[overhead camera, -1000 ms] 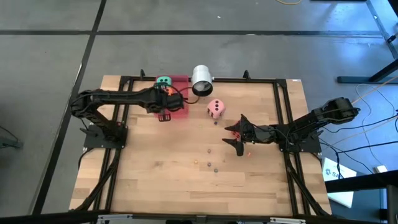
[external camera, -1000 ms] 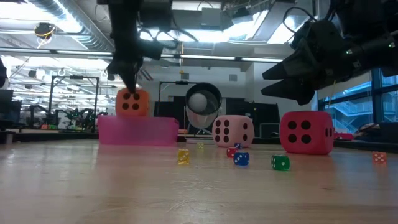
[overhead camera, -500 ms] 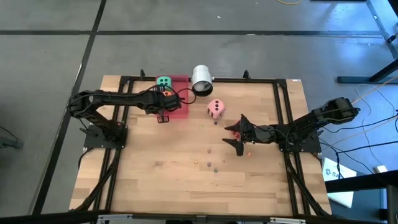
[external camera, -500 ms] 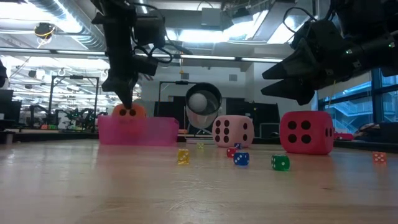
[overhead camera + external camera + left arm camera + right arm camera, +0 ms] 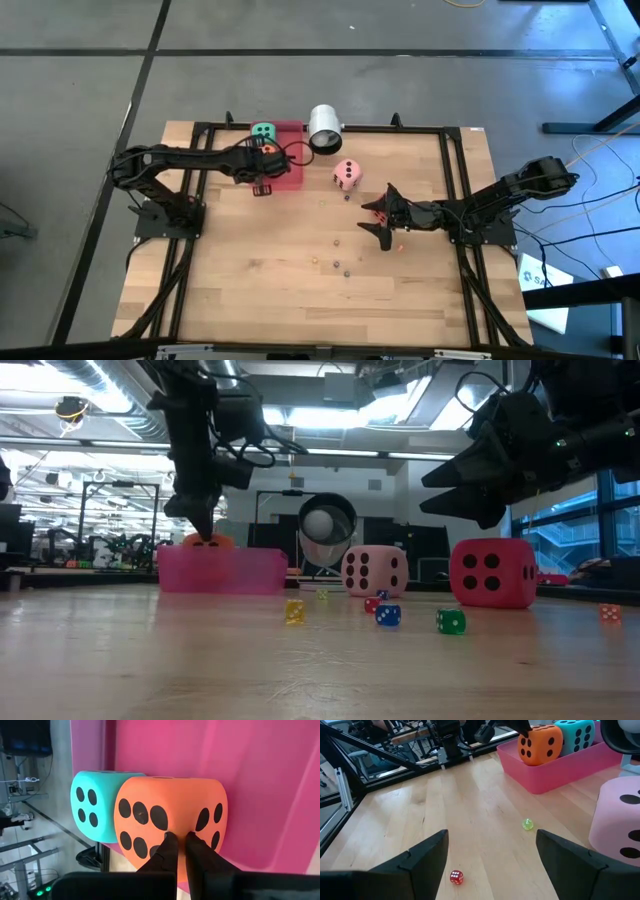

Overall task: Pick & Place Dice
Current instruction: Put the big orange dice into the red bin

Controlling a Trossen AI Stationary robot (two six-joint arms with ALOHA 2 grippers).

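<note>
1. L gripper pinched shut on orange die, inside pink tray beside green die.
2. R gripper spread wide, empty, above red die; pink die near.
3. Looks soft, light, squashy: grip across opposite flat faces, not corners.

The pink tray at the table's far edge already holds the green die and the orange die side by side, with the left gripper pressed shut against the orange one, so that end is crowded. The white cylinder stands just beside the tray. The pink die and red die sit near the spread right gripper. Tiny dice scatter mid-table; the wooden table lies open nearer the front
</note>
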